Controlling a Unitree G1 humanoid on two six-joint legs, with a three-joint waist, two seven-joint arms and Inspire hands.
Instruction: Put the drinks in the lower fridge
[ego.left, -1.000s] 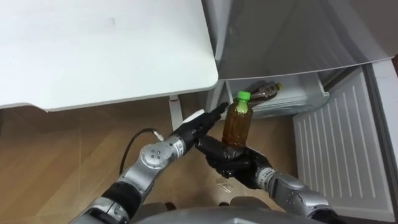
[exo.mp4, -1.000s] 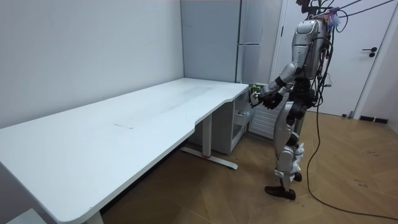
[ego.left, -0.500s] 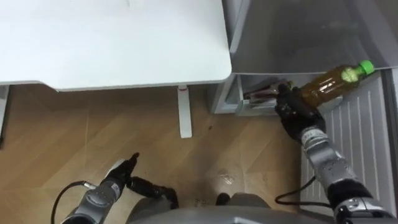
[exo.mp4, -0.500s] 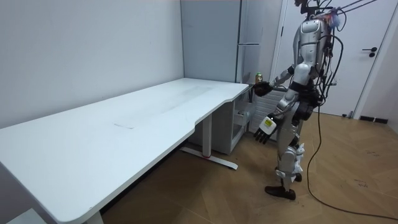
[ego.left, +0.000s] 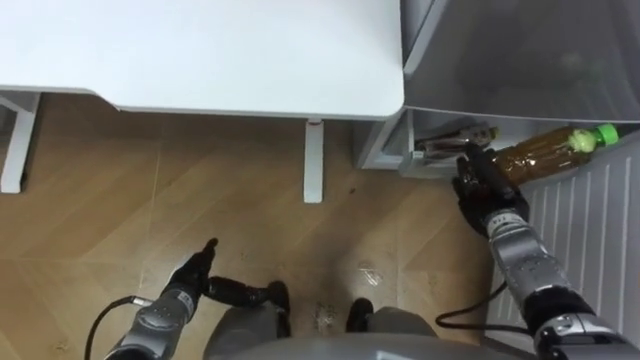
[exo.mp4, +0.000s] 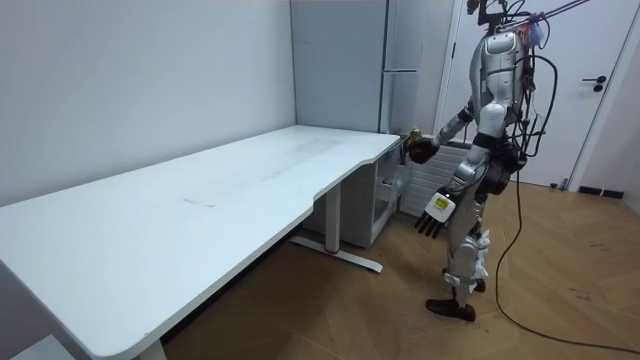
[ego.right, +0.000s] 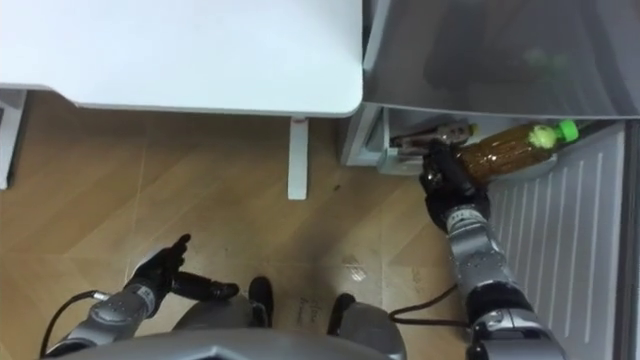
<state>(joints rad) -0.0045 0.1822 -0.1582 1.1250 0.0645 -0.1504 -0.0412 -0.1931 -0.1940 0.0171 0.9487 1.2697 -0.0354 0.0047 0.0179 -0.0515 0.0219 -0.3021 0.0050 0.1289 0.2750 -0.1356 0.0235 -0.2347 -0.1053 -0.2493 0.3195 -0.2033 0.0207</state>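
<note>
From where I stand, the robot is upright on the light wooden floor (ego.left: 120, 200), at the end of the long white tabletop (ego.left: 200, 50) and about an arm's length from the tall grey fridge (ego.left: 520, 50). Its right hand (ego.left: 484, 188) is stretched forward at about waist height, with dark fingers curled round the base of a clear plastic bottle of amber drink (ego.left: 540, 155). The bottle lies almost level, its green cap (ego.left: 604, 133) pointing away from the hand. It is held off the floor just below the lower edge of the grey upper front, at the mouth of the open lower compartment. I cannot tell whether it has passed the threshold. Behind the hand, inside that compartment, something dark (ego.left: 455, 137) lies in a white bin, too hidden to make out. The lower door stands open on the robot's right, showing its white ribbed inner panel (ego.left: 590, 250) just beside the bottle. The left hand (ego.left: 192, 274) hangs low at the robot's side, well apart from the fridge and over bare floor. Its fingers are straight and loosely spread, and it holds nothing. A white table leg (ego.left: 314, 160) stands on the floor between the two hands, near the fridge's corner.
</note>
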